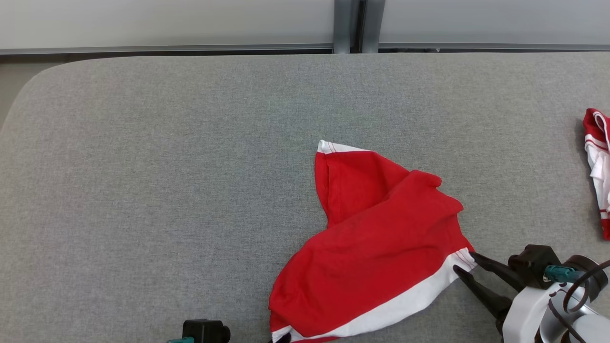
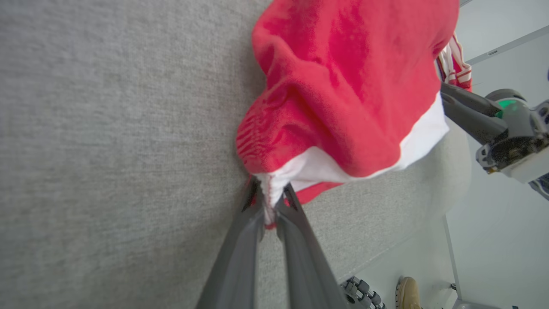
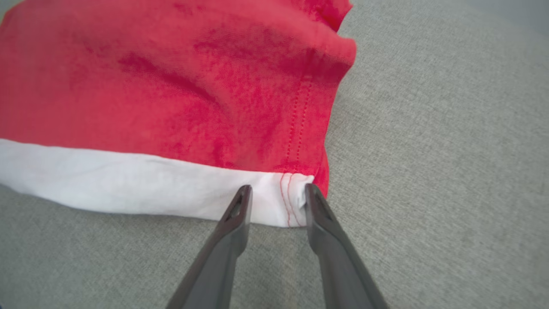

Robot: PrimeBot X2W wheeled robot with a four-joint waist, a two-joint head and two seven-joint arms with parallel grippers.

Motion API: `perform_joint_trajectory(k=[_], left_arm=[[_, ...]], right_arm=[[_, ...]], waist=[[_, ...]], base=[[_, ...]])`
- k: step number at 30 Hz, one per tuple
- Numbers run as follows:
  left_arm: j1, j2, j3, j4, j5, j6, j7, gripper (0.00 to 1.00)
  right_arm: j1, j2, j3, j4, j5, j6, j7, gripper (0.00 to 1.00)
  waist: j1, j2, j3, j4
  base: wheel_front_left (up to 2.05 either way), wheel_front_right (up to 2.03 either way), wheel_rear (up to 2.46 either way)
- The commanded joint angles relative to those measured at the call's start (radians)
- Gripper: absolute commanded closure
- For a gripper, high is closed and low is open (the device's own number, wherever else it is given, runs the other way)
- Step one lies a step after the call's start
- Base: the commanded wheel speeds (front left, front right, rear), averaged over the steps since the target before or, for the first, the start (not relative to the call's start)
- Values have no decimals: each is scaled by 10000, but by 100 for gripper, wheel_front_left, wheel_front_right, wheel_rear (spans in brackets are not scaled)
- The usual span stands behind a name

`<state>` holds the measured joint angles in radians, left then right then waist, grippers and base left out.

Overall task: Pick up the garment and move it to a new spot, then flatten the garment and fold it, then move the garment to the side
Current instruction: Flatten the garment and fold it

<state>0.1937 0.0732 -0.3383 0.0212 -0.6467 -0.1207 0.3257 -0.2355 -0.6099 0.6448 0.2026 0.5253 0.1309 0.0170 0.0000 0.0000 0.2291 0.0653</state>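
Two claws at one red garment, heaped and rumpled on the grey table. Held the left claw pinched together on one end of the garment's white hem band, with a bunched tuck of white cloth and a sliver of red edge squeezed between its two dark fingers. Saw the red body of the cloth rise up and away beyond those fingertips, humped rather than flat. Held the right claw with its fingers apart, one tip on either side of the band's other corner, right at the red double stitching of the side seam. Could not tell whether those tips touched the cloth or only hung just over it. Saw the white band run off to the left of that claw, toward the left claw, and the red cloth lie beyond it, folded over itself farther on, with a white-edged corner at the far end. Found a second garment, red and white striped, well apart from the right claw, beyond it and off to its right at the side of the table. Glimpsed a tan shoe on the pale floor past the table's edge, low and to the right of the left claw's fingers in the left wrist view.
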Motion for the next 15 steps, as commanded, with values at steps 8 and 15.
perform_joint_trajectory(k=[8, 15], left_arm=[[-109, 110, -68, -43, -223, -33, -5, 100], [142, 504, -17, -2376, -600, -77, 145, 100]], right_arm=[[16, 90, -27, 195, 531, -3, -266, 100], [607, -532, -1079, -1547, 2427, -3, -401, 100]], waist=[[0, 0, -173, 68], [0, 0, -443, -23]], base=[[0, 0, 0], [0, 0, 0]])
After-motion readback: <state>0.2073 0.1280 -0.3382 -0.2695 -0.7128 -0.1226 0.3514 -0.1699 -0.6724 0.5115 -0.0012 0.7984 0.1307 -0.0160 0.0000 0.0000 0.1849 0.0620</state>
